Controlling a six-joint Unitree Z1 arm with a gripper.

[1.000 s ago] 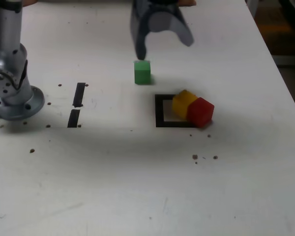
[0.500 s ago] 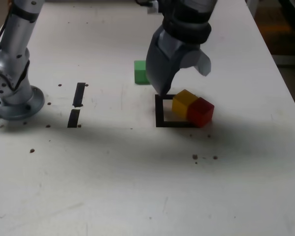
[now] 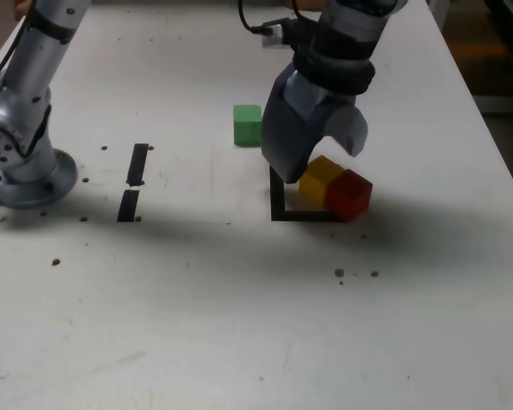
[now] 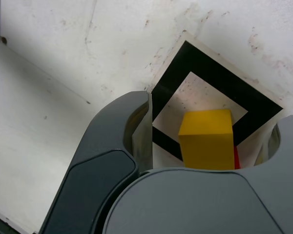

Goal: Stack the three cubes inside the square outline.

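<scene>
The yellow cube (image 3: 319, 178) sits in the right part of the square outline (image 3: 278, 203) in the exterior view. The red cube (image 3: 349, 194) touches it on the exterior view's right, over the outline's edge. The green cube (image 3: 247, 125) stands apart behind the outline. My gripper (image 3: 316, 162) hangs low over the yellow cube, open. In the wrist view my gripper (image 4: 212, 114) has a jaw on either side of the yellow cube (image 4: 206, 139), with a gap at each. The outline (image 4: 198, 61) lies beneath, and a red sliver (image 4: 236, 158) shows behind the yellow cube.
Two short black tape strips (image 3: 133, 181) lie on the white table towards the exterior view's left. The arm's metal base (image 3: 17, 162) stands at the far left. Small dark specks (image 3: 356, 273) dot the table in front of the cubes.
My gripper has swung from above the green cube at the back, forward and down, and now straddles the yellow cube. The cubes have not moved.
</scene>
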